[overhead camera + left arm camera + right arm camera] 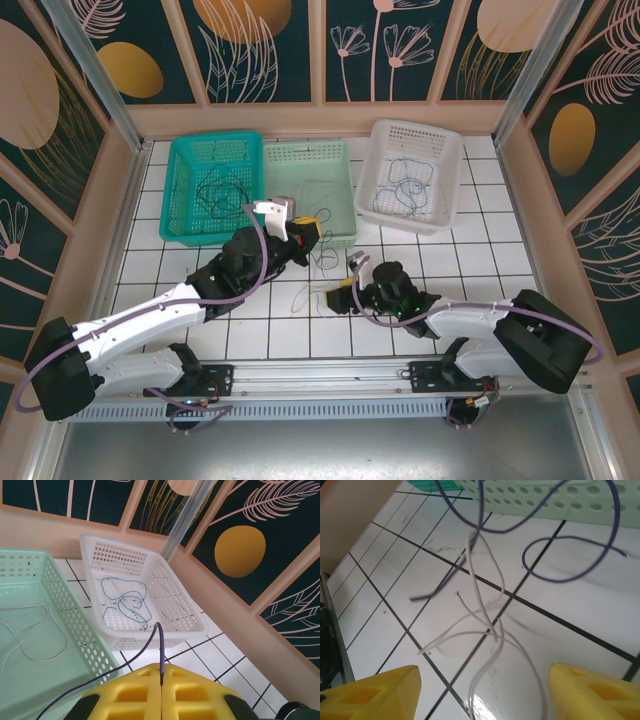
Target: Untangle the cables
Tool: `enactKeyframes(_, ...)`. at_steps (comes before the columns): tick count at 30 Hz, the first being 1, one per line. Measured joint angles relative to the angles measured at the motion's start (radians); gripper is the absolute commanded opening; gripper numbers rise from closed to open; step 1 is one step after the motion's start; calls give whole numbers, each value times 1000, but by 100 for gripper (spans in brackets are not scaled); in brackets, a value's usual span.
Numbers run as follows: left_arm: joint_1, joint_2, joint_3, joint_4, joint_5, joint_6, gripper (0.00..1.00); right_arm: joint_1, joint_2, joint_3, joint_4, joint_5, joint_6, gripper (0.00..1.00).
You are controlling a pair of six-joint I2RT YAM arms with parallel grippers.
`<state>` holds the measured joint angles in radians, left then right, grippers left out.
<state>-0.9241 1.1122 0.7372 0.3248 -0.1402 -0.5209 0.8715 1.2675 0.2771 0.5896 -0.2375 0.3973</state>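
Tiled table (480,262) below, left pincer (161,677) pinches purple cable (160,645).

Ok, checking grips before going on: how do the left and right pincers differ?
The left pincer is shut on a thin purple cable; the right pincer is open, empty. The left is by the mint basket; the right hovers over a whitish cable on the tiles. Both have yellow fingers.
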Motion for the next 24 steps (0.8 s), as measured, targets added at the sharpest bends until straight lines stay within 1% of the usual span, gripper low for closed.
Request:
enactKeyframes(2, 0, 0, 0, 0, 0, -2, 8, 2, 14, 15, 10, 0, -2, 68)
enactKeyframes(5, 0, 0, 0, 0, 0, -5, 8, 2, 53, 43, 14, 1, -10, 63)
enactKeyframes(11, 0, 0, 2, 1, 0, -6, 8, 2, 151, 91, 32, 8, -29, 42)
enactKeyframes(12, 0, 0, 3, 0, 0, -6, 8, 2, 161, 96, 36, 8, -31, 35)
enactKeyframes(14, 0, -1, 10, 0, 0, -6, 8, 2, 171, 97, 45, 9, -39, 15)
enactKeyframes(15, 0, -2, 13, 1, 0, -5, 8, 3, 172, 97, 50, 10, -41, 6)
enactKeyframes(16, 0, -5, 15, 1, -1, -5, 8, 3, 173, 97, 56, 12, -40, 1)
enactKeyframes(20, 0, -19, 24, -8, -16, 11, 8, 4, 172, 97, 61, 20, -49, 0)
enactKeyframes(24, 0, -29, 103, -85, -74, 79, 8, 4, 157, 81, 56, 29, -48, 0)
